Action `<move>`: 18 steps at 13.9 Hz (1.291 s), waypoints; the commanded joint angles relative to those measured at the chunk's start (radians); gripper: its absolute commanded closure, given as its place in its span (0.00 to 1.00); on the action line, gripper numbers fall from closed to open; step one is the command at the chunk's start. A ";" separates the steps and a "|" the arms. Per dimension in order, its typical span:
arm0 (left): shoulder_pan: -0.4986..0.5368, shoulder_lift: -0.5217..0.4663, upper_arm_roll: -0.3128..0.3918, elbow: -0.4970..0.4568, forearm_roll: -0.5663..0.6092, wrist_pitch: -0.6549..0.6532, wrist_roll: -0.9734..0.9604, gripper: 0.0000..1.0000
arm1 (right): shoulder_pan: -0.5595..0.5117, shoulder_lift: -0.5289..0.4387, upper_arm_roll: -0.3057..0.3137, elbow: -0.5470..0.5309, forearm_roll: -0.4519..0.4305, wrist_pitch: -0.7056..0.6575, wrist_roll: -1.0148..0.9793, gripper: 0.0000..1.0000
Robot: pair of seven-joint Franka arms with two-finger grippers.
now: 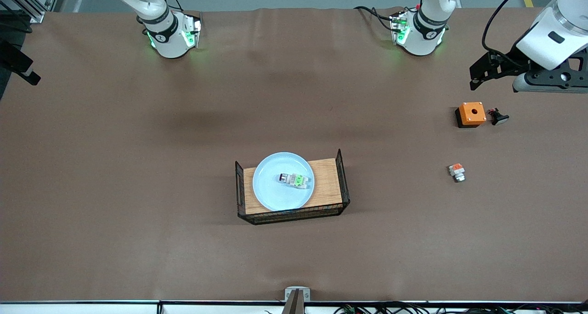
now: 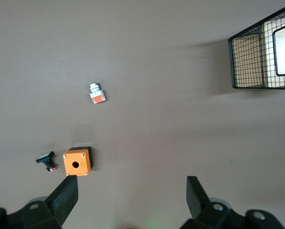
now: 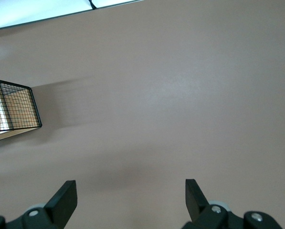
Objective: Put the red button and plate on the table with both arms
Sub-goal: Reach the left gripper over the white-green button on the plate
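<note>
A: Where is the red button point(image 1: 294, 179)?
B: On the plate point(image 1: 271, 194), which sits on the wooden tray point(image 1: 328, 185) mid-tabletop point(image 1: 138, 190).
A: And the 2 hands?
B: The left hand point(image 2: 131, 194) and right hand point(image 3: 130, 195) are both wide, empty, well apart from it. Nothing started; I think each must first reach the tray.

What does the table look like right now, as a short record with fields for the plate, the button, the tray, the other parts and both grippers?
plate: pale-blue plate lying on the wooden tray, mid-table
red button: small switch part with a green block, lying in the plate
other parts: orange box with a hole, a small black part beside it, and an orange-block switch part nearer the front camera, all toward the left arm's end
left gripper: fingers open, empty, up over the table by the orange box
right gripper: fingers open, empty, over bare table
</note>
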 commanded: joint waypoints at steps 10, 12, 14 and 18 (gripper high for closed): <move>-0.016 0.081 -0.074 0.045 -0.102 0.020 -0.629 0.00 | -0.006 0.010 0.007 0.022 -0.010 -0.015 -0.004 0.00; -0.035 0.147 -0.158 0.081 -0.092 0.032 -0.825 0.00 | -0.006 0.010 0.007 0.022 -0.010 -0.015 -0.004 0.00; -0.079 0.233 -0.201 0.129 -0.043 0.045 -1.095 0.00 | -0.005 0.010 0.007 0.024 -0.008 -0.014 -0.004 0.00; -0.183 0.444 -0.203 0.320 -0.015 0.074 -1.470 0.00 | -0.006 0.010 0.007 0.024 -0.010 -0.015 -0.004 0.00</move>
